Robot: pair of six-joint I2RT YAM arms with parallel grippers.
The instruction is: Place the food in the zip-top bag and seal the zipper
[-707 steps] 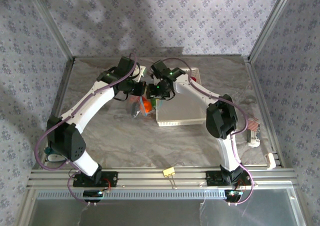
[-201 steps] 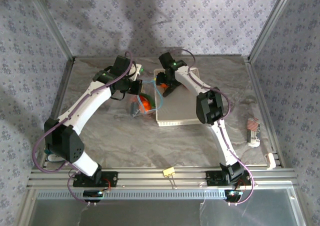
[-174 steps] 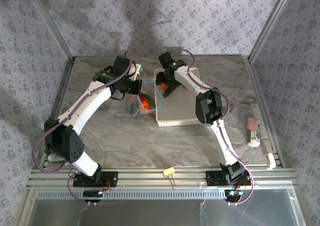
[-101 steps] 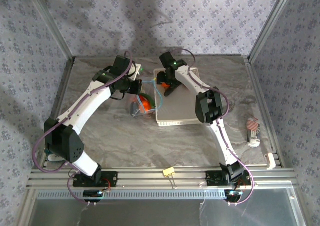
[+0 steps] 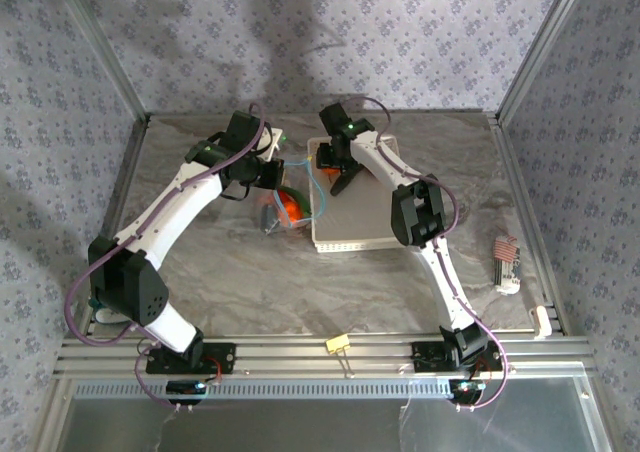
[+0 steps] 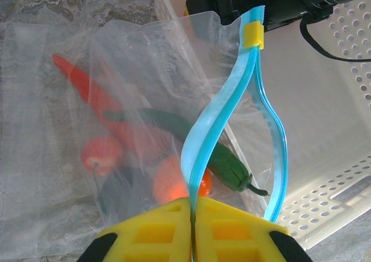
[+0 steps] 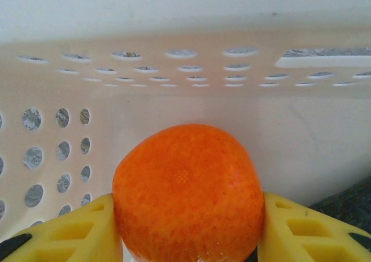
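L gripper (image 6: 191,211): yellow pads pressed together, pinching the blue zipper (image 6: 204,135) at its near end. From the pads the strip runs up toward 1 o'clock and splits into 2 bands that bow apart, so the mouth is partly open; they meet again at a small yellow tab (image 6: 252,35) at the far end. The clear bag (image 6: 52,105) spreads to 9 o'clock of the strip, lying on the table (image 5: 230,272). Inside it: a red pepper (image 6: 81,85) at 10 o'clock, a green chili pepper (image 6: 227,167) slanting under the strip, 2 round fruits (image 6: 101,155) nearer the pads, and a dark piece (image 6: 119,195) btwn them. R gripper (image 7: 188,215): fingers closed on an orange fruit (image 7: 188,184), 1 pad touching each side, w/ the white basket (image 7: 174,108) wall close behind. In the top view the L gripper (image 5: 272,177) is over the bag (image 5: 285,209), the basket (image 5: 360,227) is just at 3 o'clock of the bag, and the R gripper (image 5: 338,179) is inside the basket's far left corner.
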